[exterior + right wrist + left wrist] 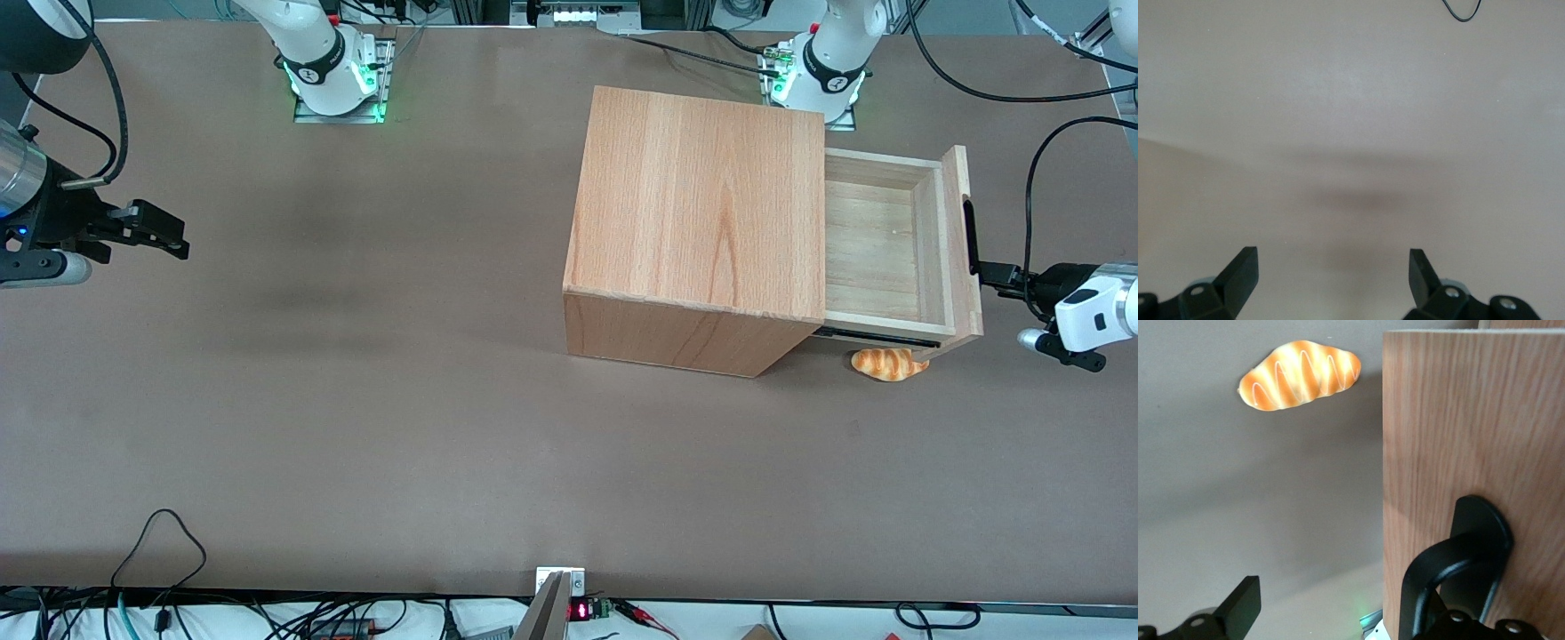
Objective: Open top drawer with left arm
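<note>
- Table point(356, 427): brown surface; carries the cabinet and all items below.
- Cabinet point(702, 213): large beech-wood box, standing toward the working arm's end of the table.
- Top drawer point(876, 249): shallow light-wood tray, drawn well out of the cabinet toward the working arm's end; the pale bottom shows and nothing lies in it. Its front panel point(1471, 453) is the part farthest from the cabinet.
- Left arm point(1098, 311): glossy white, reaching in toward the drawer front from the table's end.
- Handle point(969, 236): long, narrow, black, mounted on the outer face of the drawer front; its end bracket point(1478, 540) shows in the wrist view.
- Gripper point(987, 269): small, black, right at the handle. One finger point(1241, 607) stands clear over the table, spread wide from the other finger point(1431, 577), which curves against the handle bracket; the gripper is not gripping the handle.
- Croissant point(889, 363): orange toy pastry on the table, just beside the cabinet and under the drawer's nearer front corner.
</note>
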